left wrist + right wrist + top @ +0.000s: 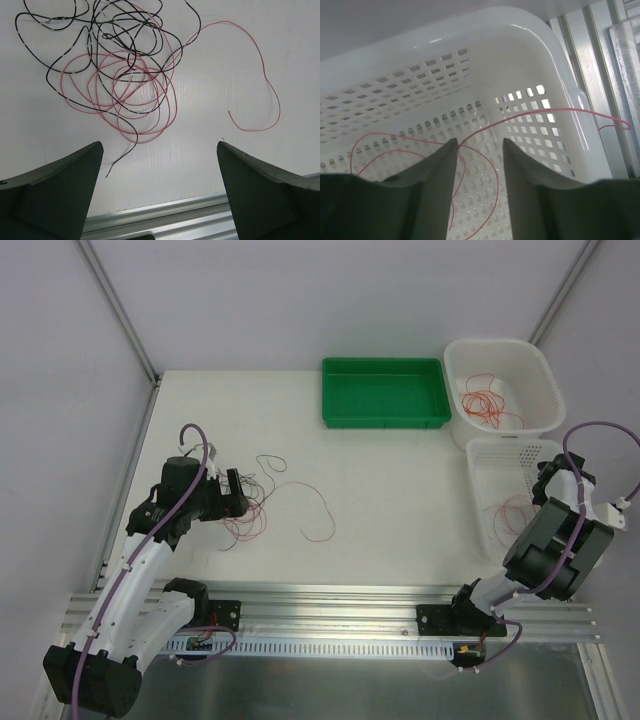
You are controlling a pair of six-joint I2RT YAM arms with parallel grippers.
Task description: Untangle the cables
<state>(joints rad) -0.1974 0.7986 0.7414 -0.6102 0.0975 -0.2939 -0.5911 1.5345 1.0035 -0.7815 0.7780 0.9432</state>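
View from above the table. A tangle of thin red and black cables (125, 80) lies in loose loops on the white tabletop (380, 480), at its left side. One long red end (265, 75) trails out to the right of the knot. The left gripper (160, 145) hangs just above the heap, its dark fingers (65, 185) spread fully wide and grasping nothing.

At the right edge, the right gripper (480, 142) reaches into the nearer white perforated plastic basket (530, 55). Its jaws are partly apart, not clamped. A single red cable (560, 109) runs from beside its left finger over the basket rim. Behind it, a second white, solid-walled bin (500, 345) holds more red cables (485, 405). An open green plastic tray (385, 395) sits just left of that bin.
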